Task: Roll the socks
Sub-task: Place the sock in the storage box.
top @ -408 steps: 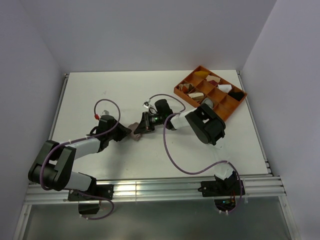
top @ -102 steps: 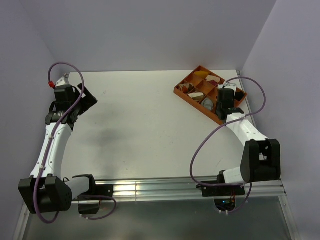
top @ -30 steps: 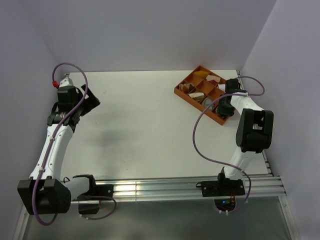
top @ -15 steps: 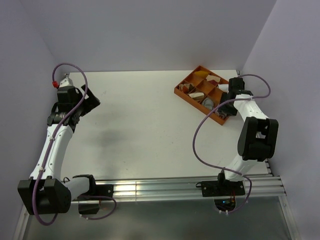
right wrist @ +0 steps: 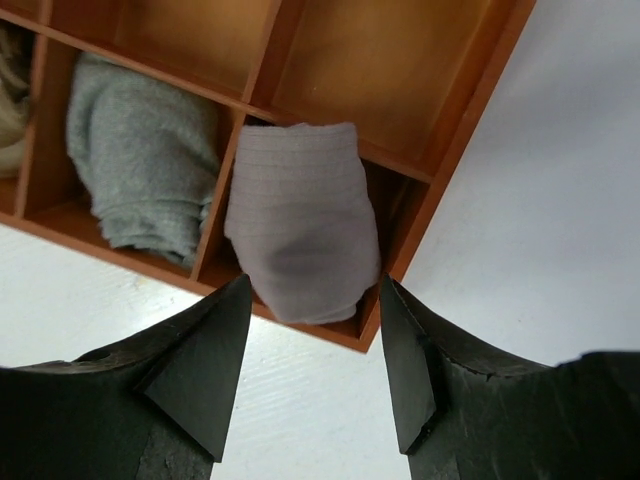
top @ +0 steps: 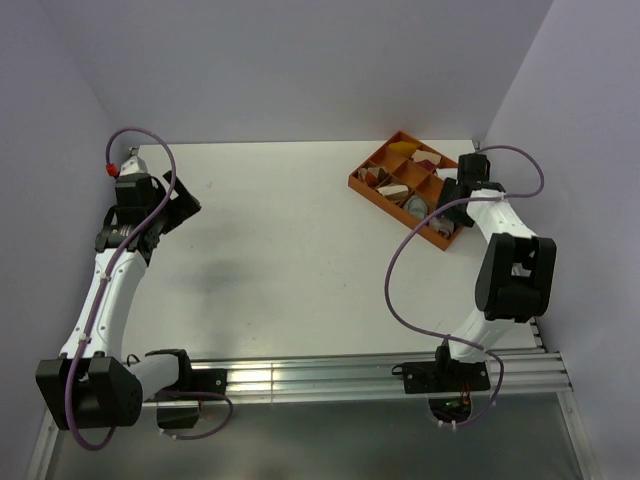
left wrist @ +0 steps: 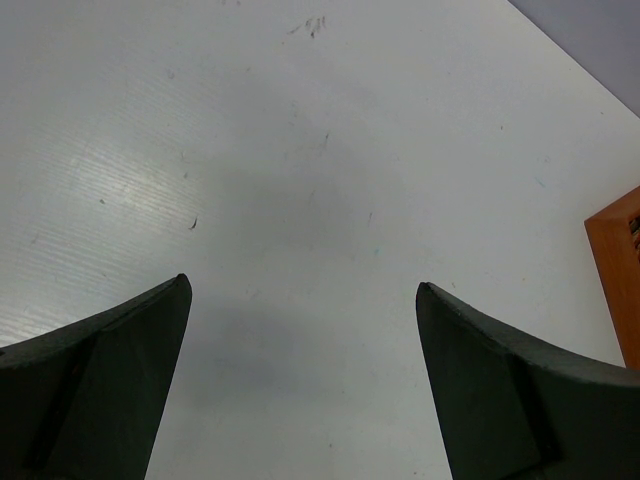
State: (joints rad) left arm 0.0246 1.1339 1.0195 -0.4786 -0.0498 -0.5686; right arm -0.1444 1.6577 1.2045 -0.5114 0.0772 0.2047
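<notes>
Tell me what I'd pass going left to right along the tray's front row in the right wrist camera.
A beige cloth at the edge, grey sock roll, pinkish sock roll, orange tray right wall, white table.

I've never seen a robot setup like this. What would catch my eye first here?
The orange divided tray at the table's far right stands out, its compartments holding small cloth bundles. The right end effector hangs open above a corner compartment holding a pinkish rolled sock, with a grey knit bundle in the compartment beside it. At far left, the left end effector is open over the white table.
</notes>
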